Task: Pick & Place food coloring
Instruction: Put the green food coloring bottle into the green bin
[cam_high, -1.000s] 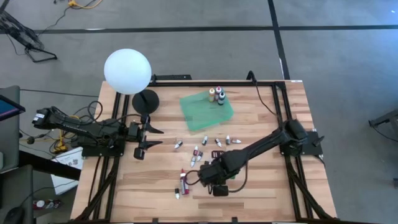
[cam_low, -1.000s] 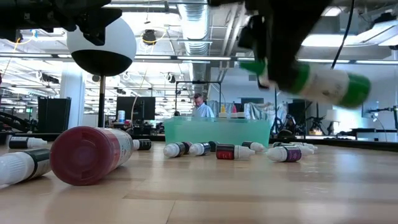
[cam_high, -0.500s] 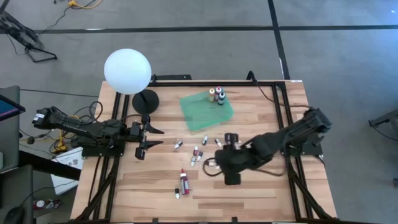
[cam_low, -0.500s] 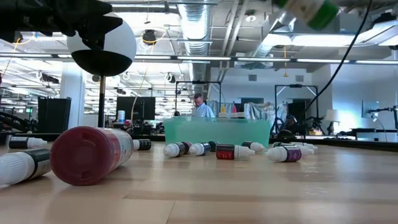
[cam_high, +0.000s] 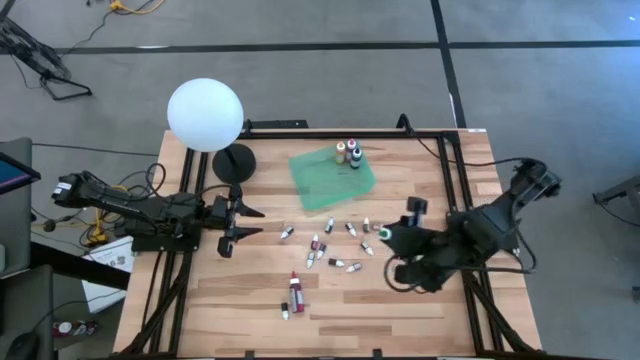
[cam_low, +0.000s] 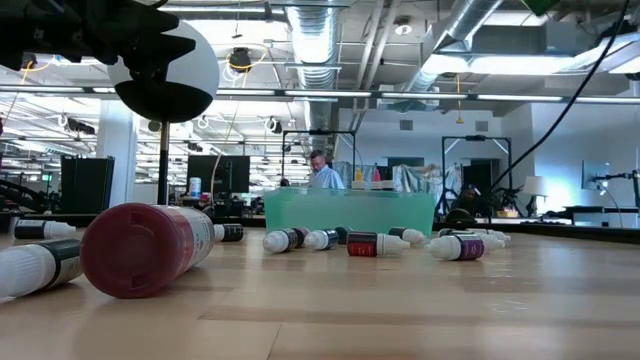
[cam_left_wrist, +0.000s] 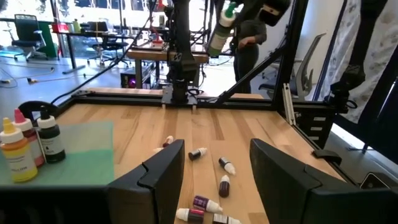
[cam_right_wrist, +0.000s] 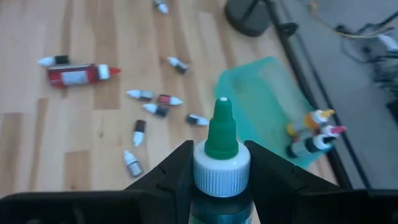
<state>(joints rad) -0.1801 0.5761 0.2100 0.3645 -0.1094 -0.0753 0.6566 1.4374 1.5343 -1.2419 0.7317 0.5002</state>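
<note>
Above the table (cam_high: 420, 310), the right gripper (cam_right_wrist: 219, 163), jaws clenched on a green-capped bottle (cam_right_wrist: 221, 146), had lifted it clear & swung toward the green tray (cam_high: 315, 170); placement pending. Left gripper (cam_left_wrist: 214, 165) idled w/ jaws released.

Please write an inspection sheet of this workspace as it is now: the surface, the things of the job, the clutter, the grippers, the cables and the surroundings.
Surface: wooden table, inside a black frame.
Job's things: three bottles upright on the green tray; red bottle lying flat; small droppers scattered mid-table; green bottle held in the air.
Clutter: white globe lamp on a black base.
Grippers: right gripper raised, jaws closed on the green bottle; left gripper waits at the left side, jaws open, holding nothing.
Cables: loose wires beside the left arm.
Surroundings: a person far behind the tray; grey floor.
</note>
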